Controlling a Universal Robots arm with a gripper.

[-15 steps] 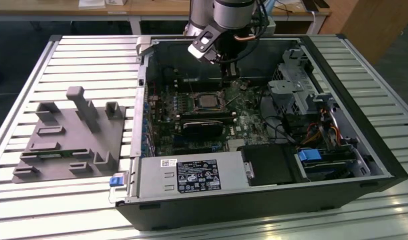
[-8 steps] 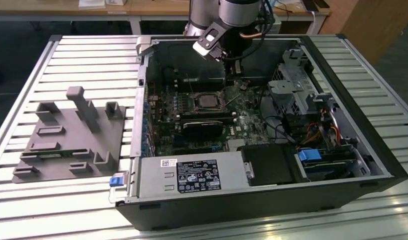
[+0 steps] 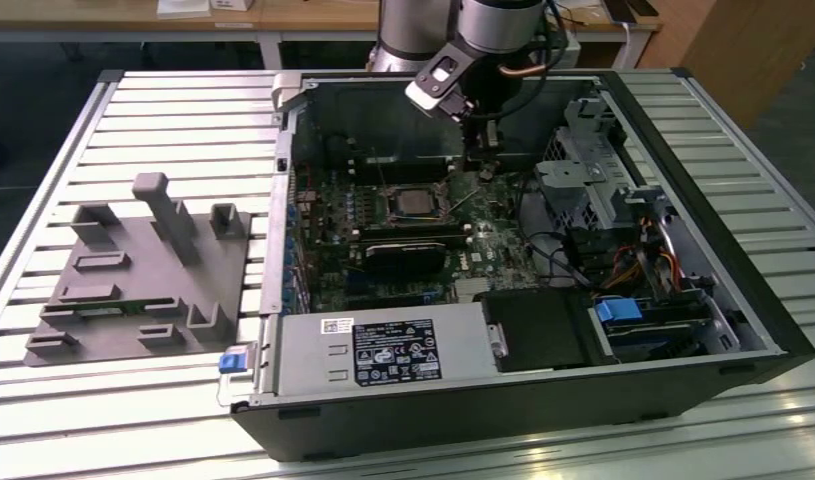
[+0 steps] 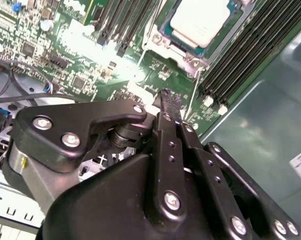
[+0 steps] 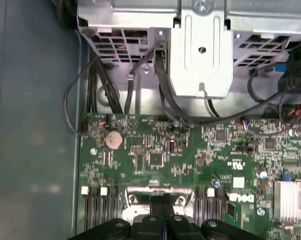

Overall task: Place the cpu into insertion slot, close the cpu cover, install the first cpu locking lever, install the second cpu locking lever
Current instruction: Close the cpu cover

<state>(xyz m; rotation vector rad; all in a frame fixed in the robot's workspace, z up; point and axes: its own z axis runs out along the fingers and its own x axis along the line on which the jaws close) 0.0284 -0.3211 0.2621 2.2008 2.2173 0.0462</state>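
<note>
Cpu, small flat square chip with pale silvery metal face (image 4: 198, 21), seated in square silver-rimmed insertion slot (image 4: 178, 46), under thin silvery cpu cover frame (image 4: 159, 42), seemingly down. Black gripper (image 4: 166, 98) just beside slot corner, fingers pressed together, pinching nothing visible. Risk, probably: slipping off thin wire lever (image 4: 192, 97) near that corner, scratching green circuit board (image 4: 155, 67) around slot.
</note>
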